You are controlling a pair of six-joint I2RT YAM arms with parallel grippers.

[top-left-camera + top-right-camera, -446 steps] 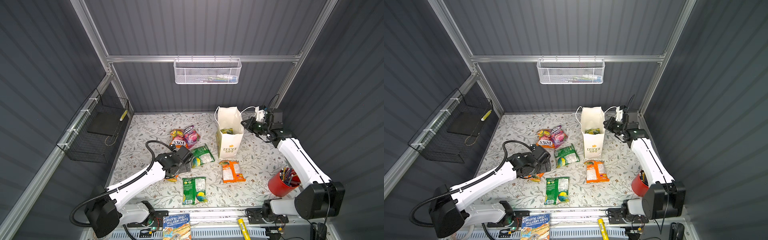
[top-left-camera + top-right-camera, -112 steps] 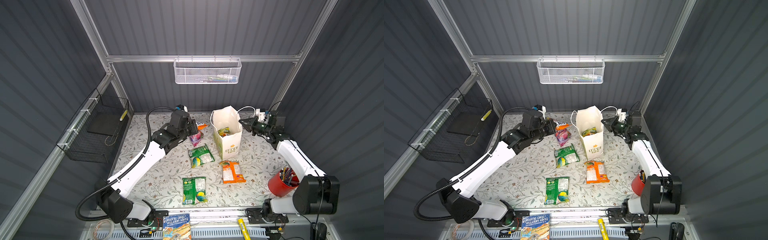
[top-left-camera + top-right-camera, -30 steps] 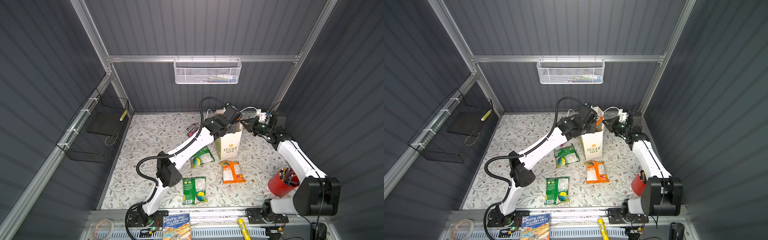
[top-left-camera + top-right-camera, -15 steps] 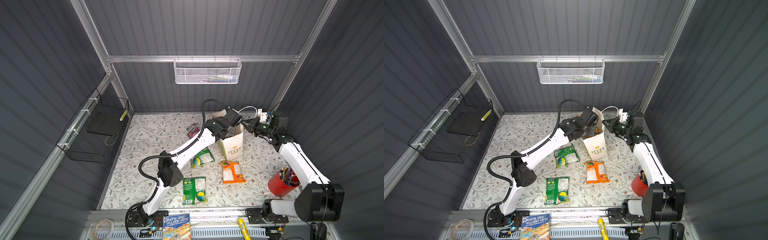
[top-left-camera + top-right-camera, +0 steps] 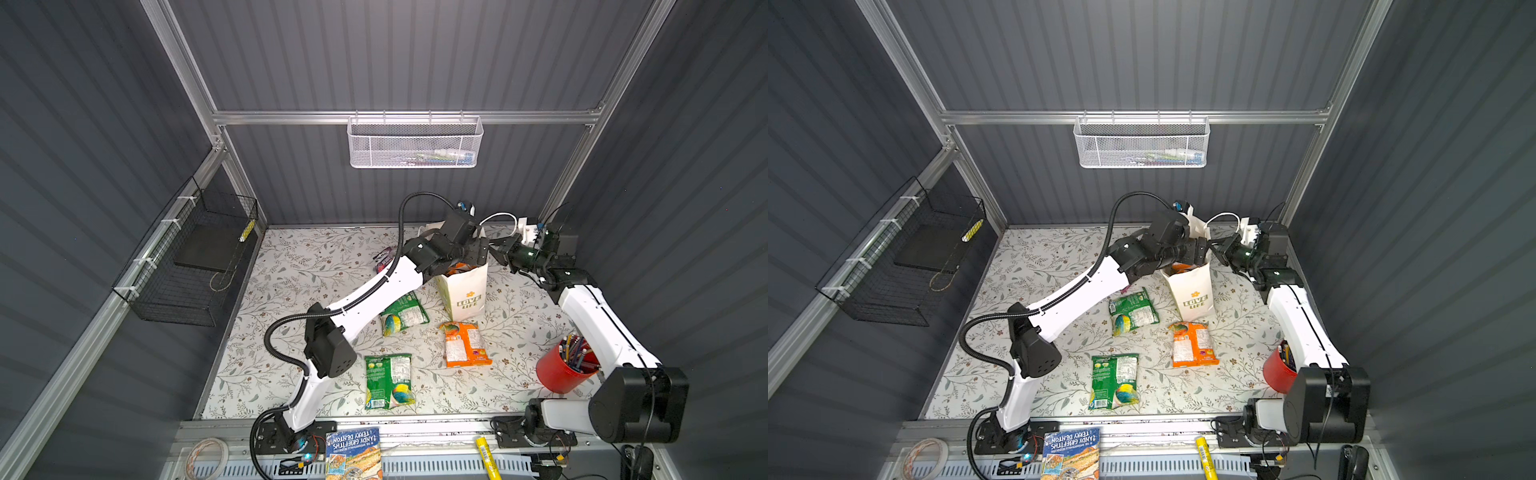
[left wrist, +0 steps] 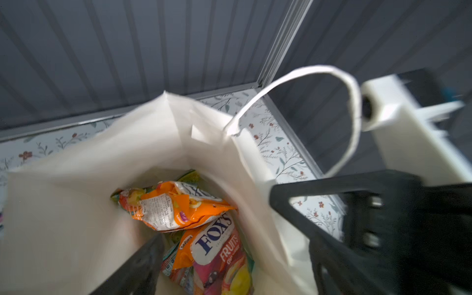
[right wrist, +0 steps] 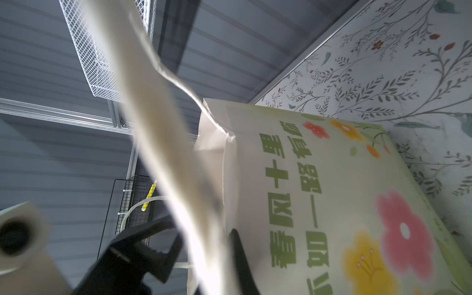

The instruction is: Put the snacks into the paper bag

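The white paper bag [image 5: 464,293] [image 5: 1192,293] stands tilted at the back of the table. My left gripper [image 5: 473,253] [image 5: 1196,254] [image 6: 215,218] hangs open over its mouth, holding nothing. In the left wrist view an orange packet [image 6: 173,204] lies in the bag on a FOX'S packet [image 6: 217,245]. My right gripper [image 5: 495,251] [image 5: 1217,248] [image 7: 204,251] is shut on the bag's rim by a handle. On the table lie two green snacks [image 5: 403,318] [image 5: 388,380], an orange one [image 5: 463,345] and a magenta one [image 5: 384,259] half hidden behind the left arm.
A red pencil cup [image 5: 561,370] stands at the right beside the right arm. A book [image 5: 353,453], a yellow marker [image 5: 484,451] and a tape roll [image 5: 208,455] lie on the front rail. A white mesh basket [image 5: 415,143] hangs on the back wall, a black wire basket [image 5: 195,257] on the left.
My left gripper has opened above the bag mouth, and the orange packet it carried now lies inside. The bag has tipped from upright to tilted. The right gripper keeps its hold.
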